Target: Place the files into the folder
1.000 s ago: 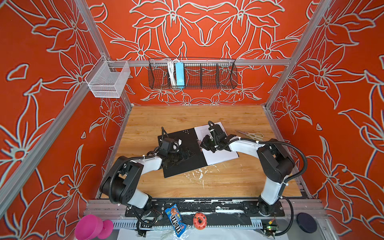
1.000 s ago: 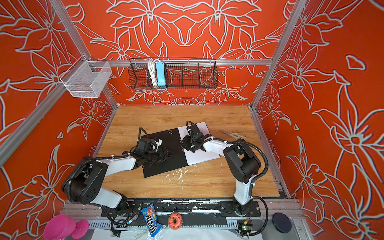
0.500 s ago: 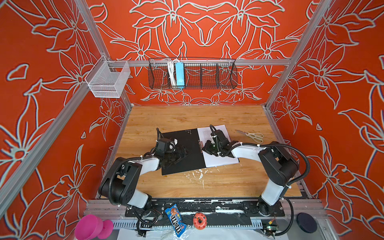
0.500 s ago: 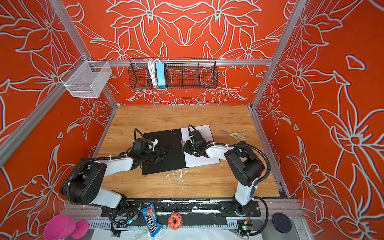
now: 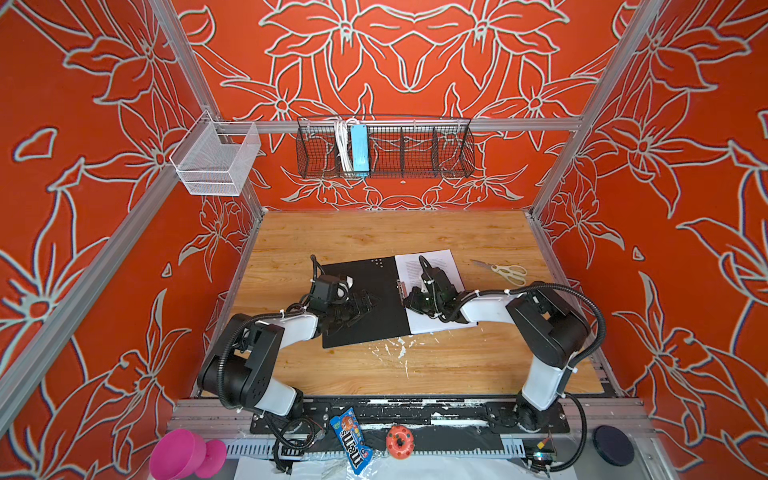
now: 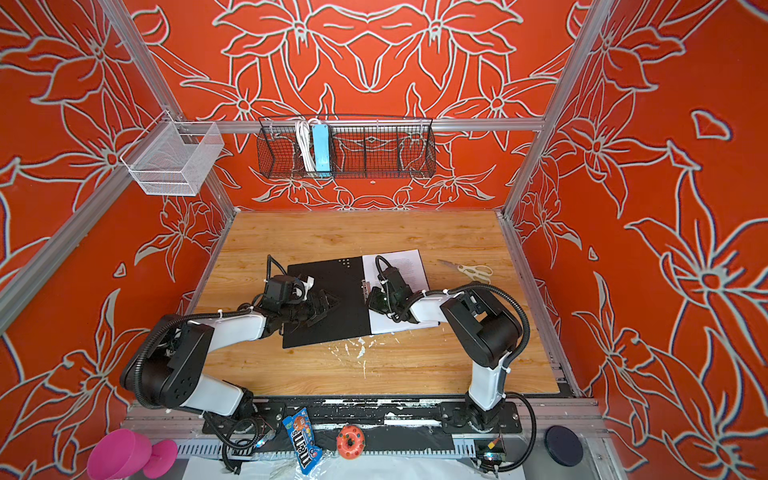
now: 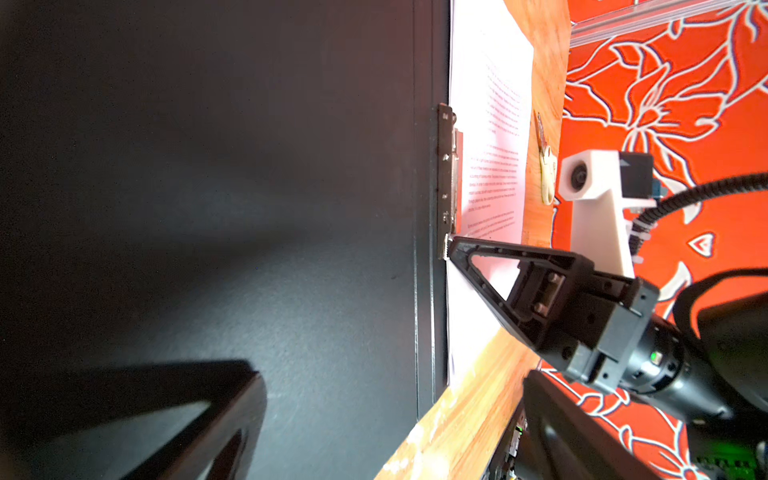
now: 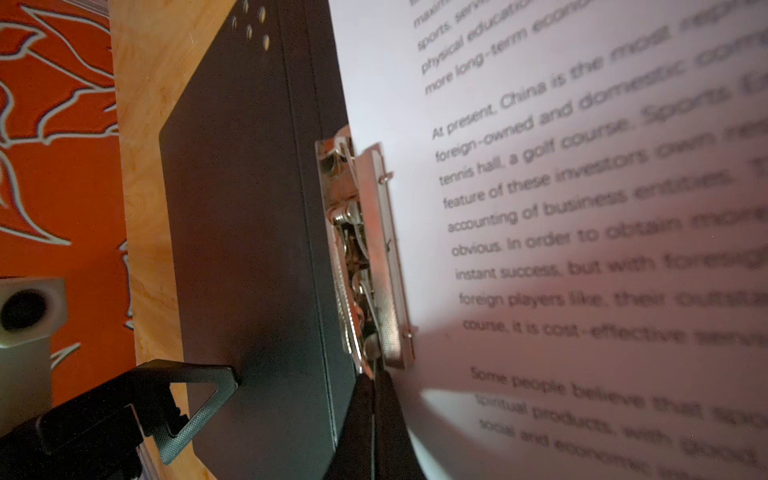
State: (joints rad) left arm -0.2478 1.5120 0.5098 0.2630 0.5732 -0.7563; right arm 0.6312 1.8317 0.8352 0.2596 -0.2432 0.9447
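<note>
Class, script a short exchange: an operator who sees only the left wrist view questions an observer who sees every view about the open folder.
Operator: Are this arm's jaws open?
Observer: Yes; a top view shows the left gripper open over the folder's black inside.
Operator: Is anything marked along its far edge?
Observer: A cluster of pale dots, seen from the right wrist.
</note>
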